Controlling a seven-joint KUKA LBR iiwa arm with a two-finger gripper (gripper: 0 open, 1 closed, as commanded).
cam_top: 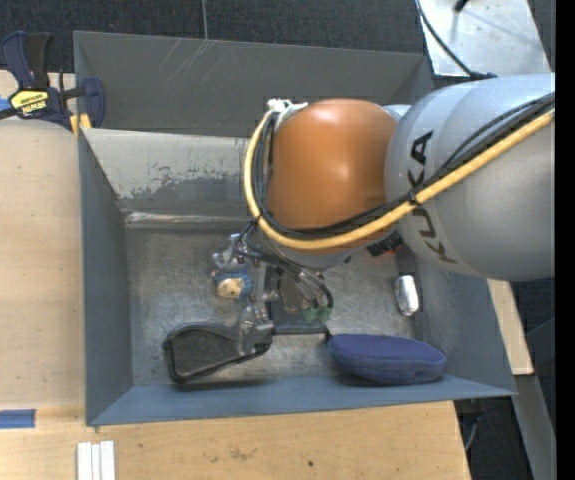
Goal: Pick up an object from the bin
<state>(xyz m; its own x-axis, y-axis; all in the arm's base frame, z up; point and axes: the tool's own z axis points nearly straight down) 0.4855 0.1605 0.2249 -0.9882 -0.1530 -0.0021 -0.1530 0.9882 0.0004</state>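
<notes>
My gripper [259, 320] hangs below the arm's wrist near the middle of the bin floor, its lower end right at the right end of a black, flat, oblong thing [199, 353] that lies by the front wall. A small tan, cork-like piece [229, 287] sits just left of the gripper. A bit of something green [316, 314] shows just to its right. The wrist hides what lies directly beneath it.
A dark blue oval pouch [385, 359] lies in the front right corner. A small silver cylinder [407, 294] stands by the right wall, with a red scrap [379, 250] behind it. The arm and its orange cover hide the bin's middle and right.
</notes>
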